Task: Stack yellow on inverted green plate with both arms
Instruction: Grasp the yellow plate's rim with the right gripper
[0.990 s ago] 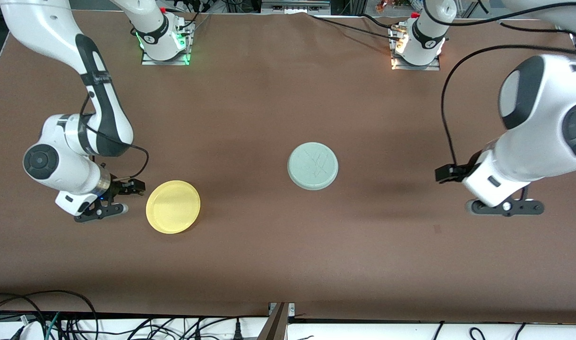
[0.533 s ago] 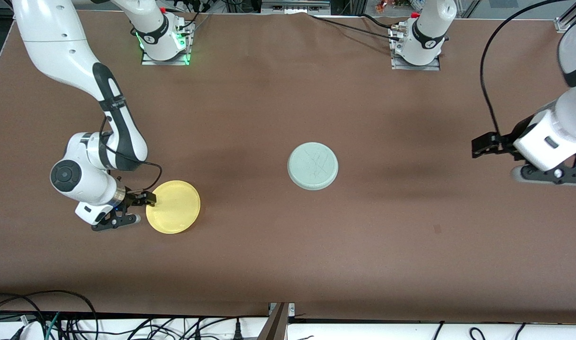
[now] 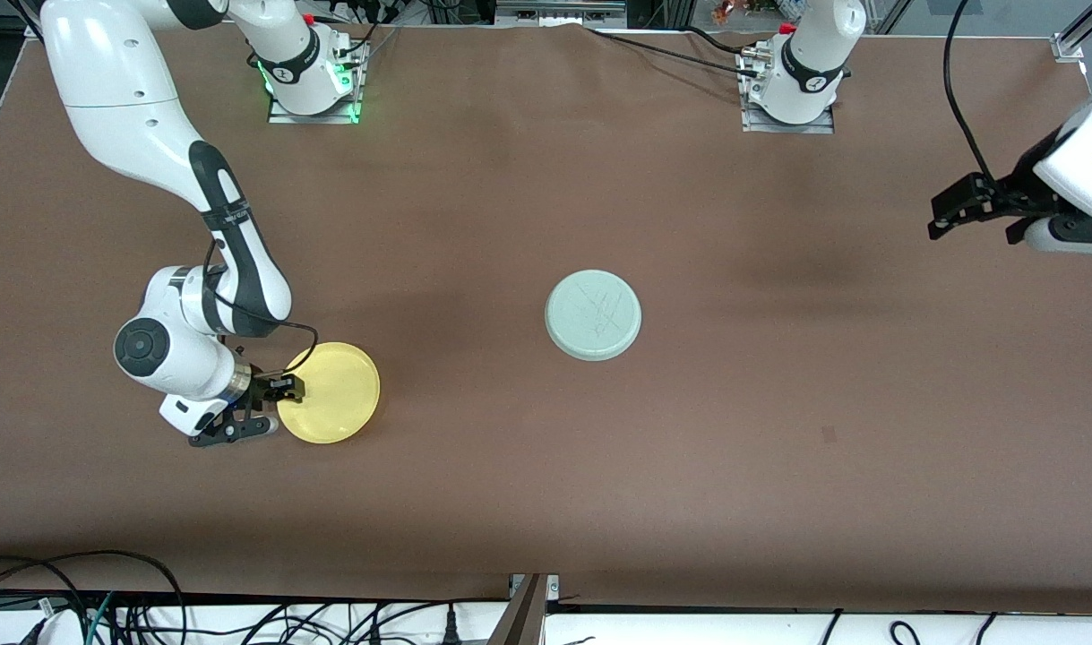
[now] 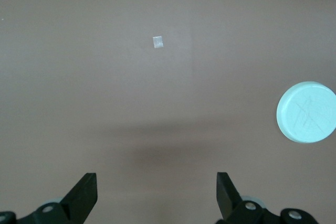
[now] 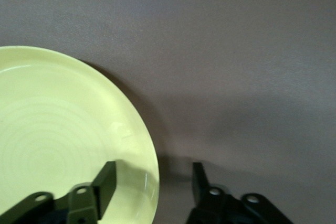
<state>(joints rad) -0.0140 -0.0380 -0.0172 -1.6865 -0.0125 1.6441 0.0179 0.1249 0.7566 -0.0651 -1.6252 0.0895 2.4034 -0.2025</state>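
The yellow plate (image 3: pixel 335 390) lies right side up on the brown table toward the right arm's end. My right gripper (image 3: pixel 272 414) is open and low at the plate's rim. In the right wrist view one finger (image 5: pixel 107 179) is over the yellow plate (image 5: pixel 52 140) and the other is outside the rim, with the gripper (image 5: pixel 153 174) astride the edge. The pale green plate (image 3: pixel 593 314) lies upside down mid-table, its scratched flat underside up. My left gripper (image 3: pixel 1061 235) is open and empty, high over the table at the left arm's end. The left wrist view shows the gripper (image 4: pixel 156 184) and the green plate (image 4: pixel 307 112) far off.
The brown table (image 3: pixel 546 493) carries only the two plates. A small pale mark (image 4: pixel 157 41) is on the cloth under the left gripper. The arm bases stand along the edge farthest from the front camera. Cables hang along the nearest edge.
My right gripper has moved in to the yellow plate's rim and now straddles it. My left arm has drawn away toward its own end of the table and toward the bases.
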